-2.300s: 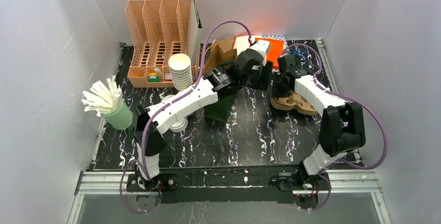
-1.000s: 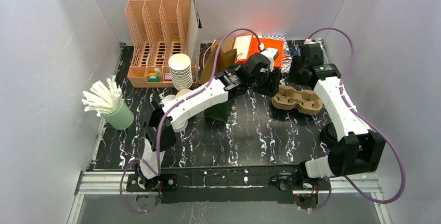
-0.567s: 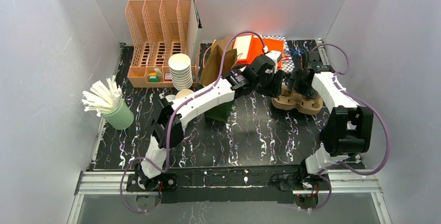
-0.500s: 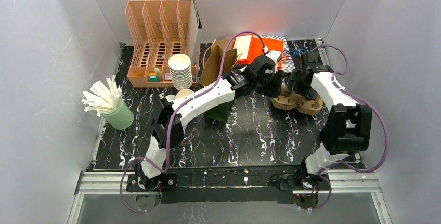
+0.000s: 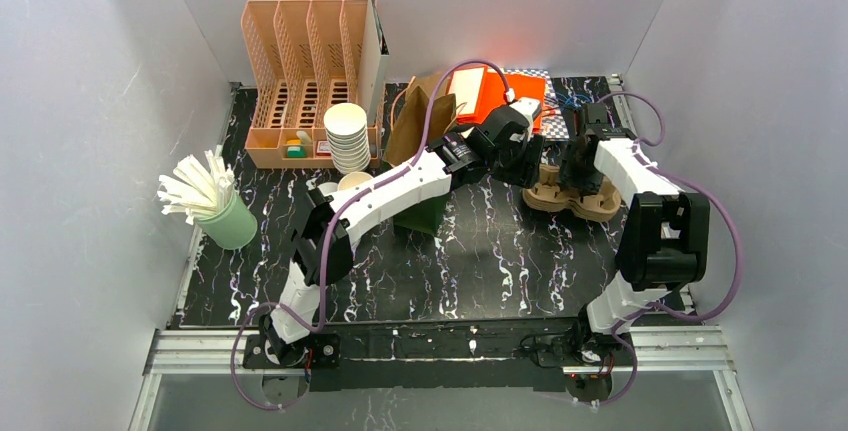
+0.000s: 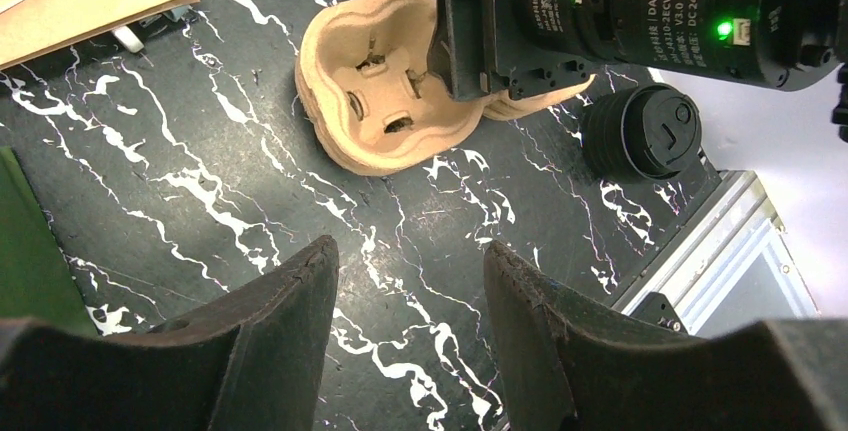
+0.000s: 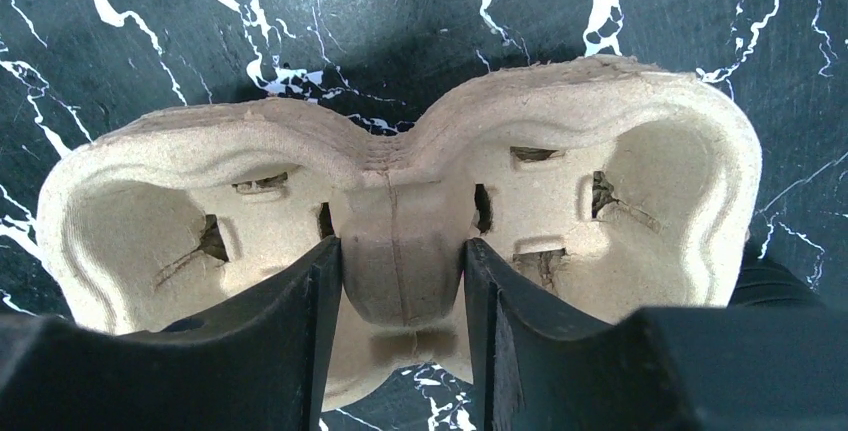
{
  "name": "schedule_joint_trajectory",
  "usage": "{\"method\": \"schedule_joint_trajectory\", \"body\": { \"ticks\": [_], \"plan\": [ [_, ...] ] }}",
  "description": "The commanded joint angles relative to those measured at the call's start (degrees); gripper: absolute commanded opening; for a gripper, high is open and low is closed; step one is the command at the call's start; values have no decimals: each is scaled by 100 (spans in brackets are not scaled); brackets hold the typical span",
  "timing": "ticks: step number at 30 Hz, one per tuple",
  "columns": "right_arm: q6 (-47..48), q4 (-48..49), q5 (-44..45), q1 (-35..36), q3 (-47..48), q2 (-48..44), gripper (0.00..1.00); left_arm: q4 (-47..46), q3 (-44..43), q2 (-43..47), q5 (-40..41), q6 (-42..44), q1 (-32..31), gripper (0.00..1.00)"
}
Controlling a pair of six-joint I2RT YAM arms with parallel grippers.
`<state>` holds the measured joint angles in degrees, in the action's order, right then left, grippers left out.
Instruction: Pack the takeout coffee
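My right gripper (image 7: 403, 251) is shut on the raised middle ridge of a brown pulp cup carrier (image 7: 400, 176), which lies on the black marbled table at the back right (image 5: 577, 198). My left gripper (image 6: 410, 256) is open and empty, hovering over bare table just left of the carrier (image 6: 375, 101); in the top view it (image 5: 522, 163) is beside the right wrist. Two pale cups peek out behind my left arm at mid-left, mostly hidden. No lid on them can be made out.
A paper bag (image 5: 415, 116) stands at the back centre, brown inside and dark green outside. A tall stack of white cups (image 5: 347, 136), a peach organiser (image 5: 305, 61), a green straw holder (image 5: 225, 219) and an orange item (image 5: 500, 91) also stand around.
My right arm swung out to the back right, then came down onto the carrier and closed on its middle ridge. My left arm stretched further right and now holds still.
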<state>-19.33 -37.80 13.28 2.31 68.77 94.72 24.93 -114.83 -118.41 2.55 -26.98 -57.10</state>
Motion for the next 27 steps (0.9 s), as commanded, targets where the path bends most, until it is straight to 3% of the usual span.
{"method": "schedule_joint_trajectory", "body": {
  "ticks": [1, 17, 22, 27],
  "plan": [
    [-4, -363, 75, -2, 368, -353, 47, 146, -75, 263, 100, 96, 26, 54],
    [-200, -947, -192, -2, 619, -904, 48, -27, 12, -50, -245, -201, 113, 56],
    [-82, -727, -455, 0, 211, -1031, 48, -369, 70, -375, -798, -666, 252, 47],
    [-112, -455, -510, -5, -180, -1135, 47, -320, -200, -787, -853, -694, 252, 45]
  ]
}}
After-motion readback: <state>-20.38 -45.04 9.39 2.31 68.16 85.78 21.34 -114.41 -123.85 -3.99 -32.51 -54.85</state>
